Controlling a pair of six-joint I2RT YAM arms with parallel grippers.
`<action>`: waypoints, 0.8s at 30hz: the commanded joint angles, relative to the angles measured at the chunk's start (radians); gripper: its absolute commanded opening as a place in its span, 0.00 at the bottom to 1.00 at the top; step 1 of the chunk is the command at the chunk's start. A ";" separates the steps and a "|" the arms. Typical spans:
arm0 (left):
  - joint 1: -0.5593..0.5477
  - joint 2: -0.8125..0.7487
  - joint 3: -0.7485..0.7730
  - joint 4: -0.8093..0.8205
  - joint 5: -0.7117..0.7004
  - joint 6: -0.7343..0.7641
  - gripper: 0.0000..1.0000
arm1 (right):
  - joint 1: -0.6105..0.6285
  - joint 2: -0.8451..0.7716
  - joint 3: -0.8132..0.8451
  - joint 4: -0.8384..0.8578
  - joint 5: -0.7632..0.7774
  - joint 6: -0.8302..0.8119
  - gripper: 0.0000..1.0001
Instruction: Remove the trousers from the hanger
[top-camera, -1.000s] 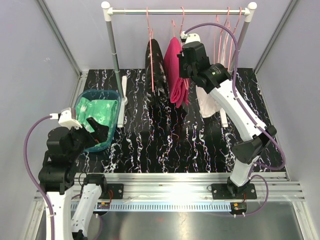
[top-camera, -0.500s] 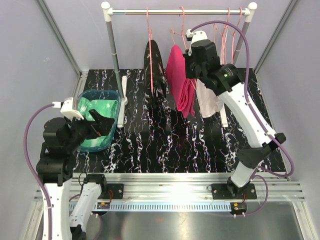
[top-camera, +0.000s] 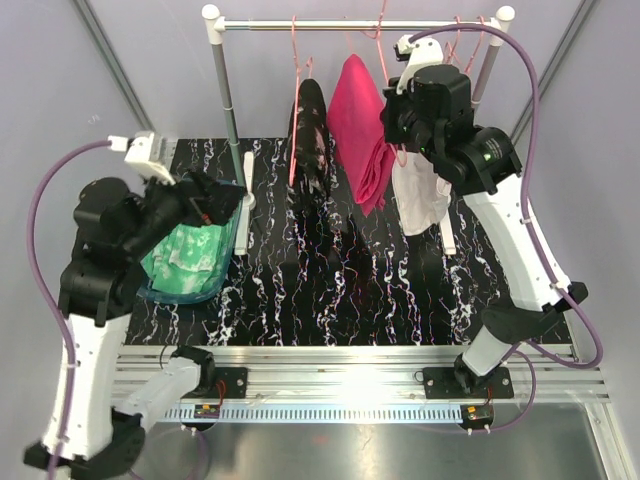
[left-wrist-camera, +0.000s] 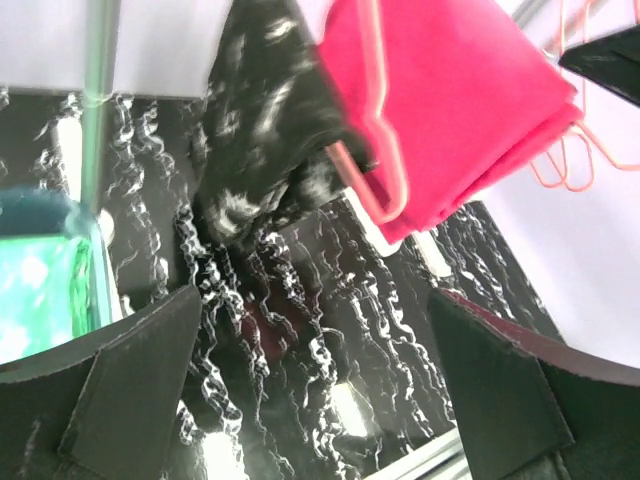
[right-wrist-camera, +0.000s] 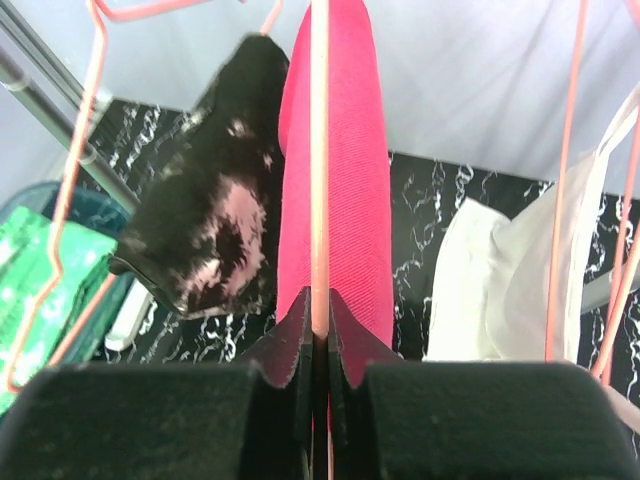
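The magenta pink trousers hang folded over a pink wire hanger. My right gripper is shut on that hanger's wire just right of the cloth, high up by the rail; in the right wrist view the jaws pinch the wire. The black speckled trousers hang on their own hanger to the left. The mint green trousers lie in a teal basket. My left gripper is open and empty, raised above the basket, facing the black and pink trousers.
A white rack with a metal rail spans the back. A white cloth and several empty pink hangers hang at the right end. The rack's left post stands beside the basket. Grey walls close in both sides.
My right gripper has risen toward the rail, lifting the hanger and pink trousers with it. My left arm has risen from the basket and swung toward the rack.
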 joint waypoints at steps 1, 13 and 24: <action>-0.255 0.057 0.136 0.069 -0.234 0.072 0.99 | -0.003 -0.078 0.092 0.163 0.017 0.003 0.00; -1.084 0.345 0.216 0.351 -0.963 0.519 0.99 | -0.003 -0.244 -0.013 0.007 -0.085 0.140 0.00; -1.132 0.462 0.028 0.742 -0.704 0.616 0.99 | -0.003 -0.510 -0.316 0.103 -0.234 0.246 0.00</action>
